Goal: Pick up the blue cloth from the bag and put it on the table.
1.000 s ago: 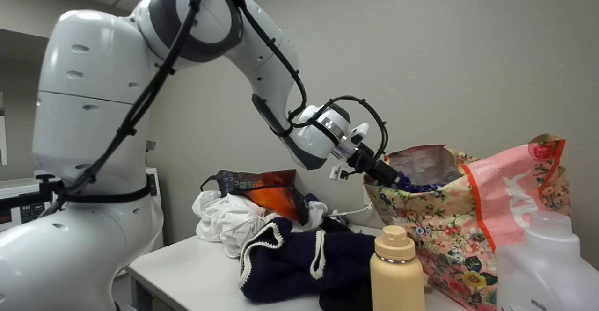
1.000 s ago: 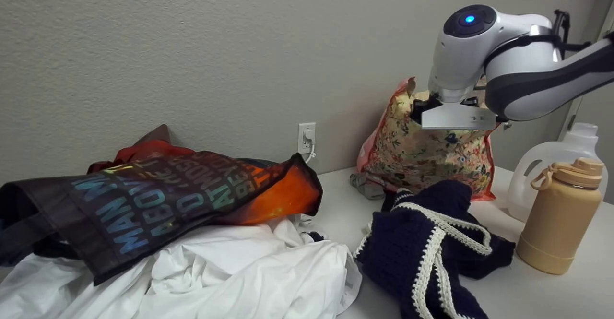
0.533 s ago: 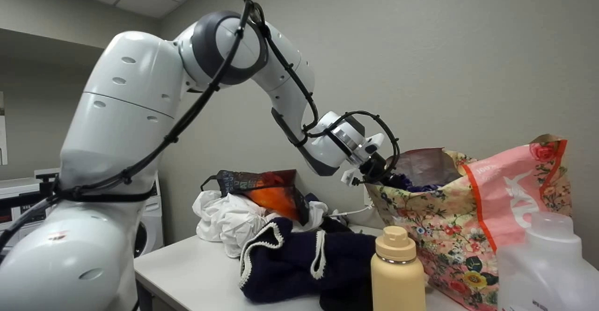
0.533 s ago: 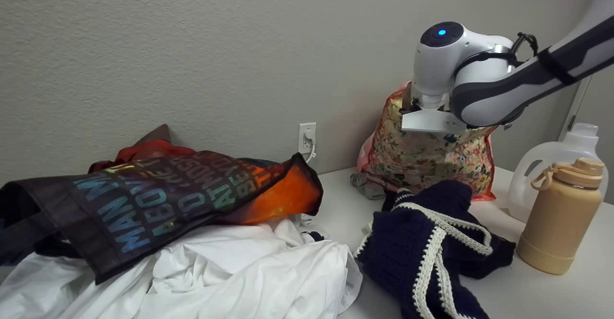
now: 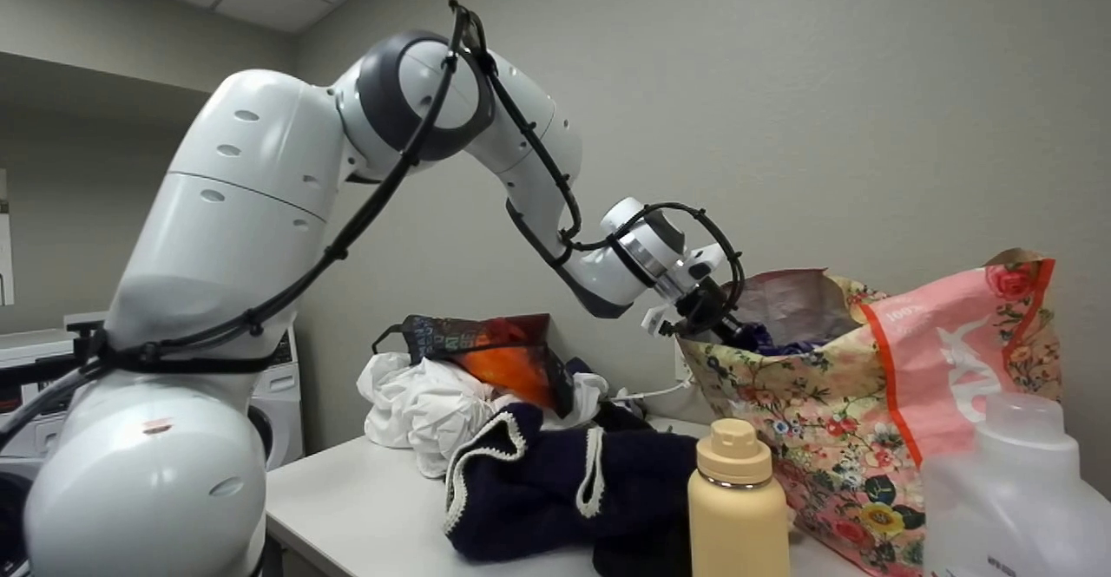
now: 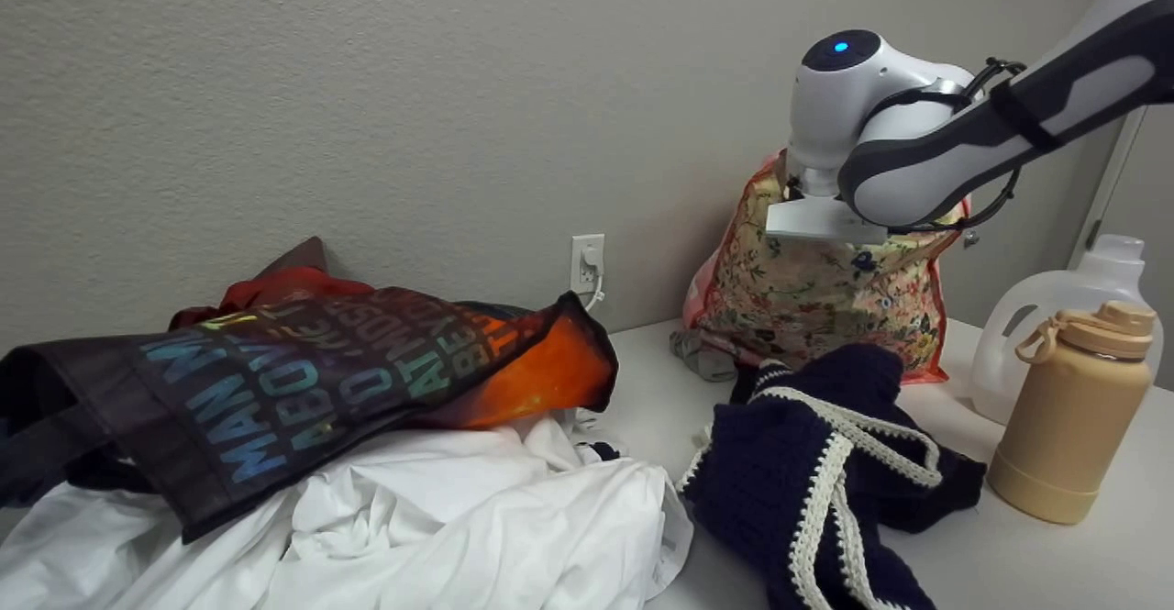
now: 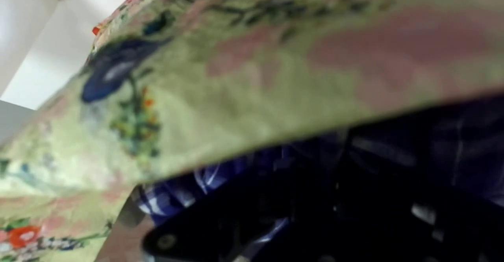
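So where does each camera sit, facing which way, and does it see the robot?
In an exterior view: by the table, near the tan water bottle, facing the wall; most of the robot arm shows, gripper at the mouth of the floral shopping bag.
In an exterior view: near the white cloth heap, facing that wall; forearm and wrist show at right.
Wrist view: on the wrist, looking at the bag's side and blue checked cloth; gripper parts along the bottom.
Both exterior views share bottle, bag and navy garment.
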Robot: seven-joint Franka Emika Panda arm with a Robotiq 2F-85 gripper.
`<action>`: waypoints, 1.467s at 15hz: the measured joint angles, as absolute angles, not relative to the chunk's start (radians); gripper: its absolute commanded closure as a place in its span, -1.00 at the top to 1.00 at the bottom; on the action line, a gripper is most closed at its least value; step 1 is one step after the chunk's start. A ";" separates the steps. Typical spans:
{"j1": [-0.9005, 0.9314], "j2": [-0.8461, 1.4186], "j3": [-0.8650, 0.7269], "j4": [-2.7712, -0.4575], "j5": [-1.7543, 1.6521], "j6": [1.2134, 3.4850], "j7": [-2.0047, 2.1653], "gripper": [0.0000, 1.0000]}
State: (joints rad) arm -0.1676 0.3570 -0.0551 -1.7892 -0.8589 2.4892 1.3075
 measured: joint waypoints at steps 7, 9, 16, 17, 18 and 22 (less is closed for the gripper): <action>-0.117 0.286 -0.138 -1.778 -0.788 2.489 1.281 -0.95; -0.104 0.229 -0.156 -1.782 -0.795 2.489 1.285 -0.95; -0.092 -0.050 -0.147 -1.865 -0.832 2.490 1.240 -0.95; -0.093 -0.092 -0.144 -1.874 -0.836 2.490 1.223 -0.95; -0.095 -0.134 -0.141 -1.881 -0.841 2.491 1.213 -0.95; -0.112 -0.300 -0.138 -1.893 -0.830 2.526 1.206 -0.95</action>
State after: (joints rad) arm -0.1120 -0.2995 -0.1378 -1.8925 -0.8301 2.5263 1.2057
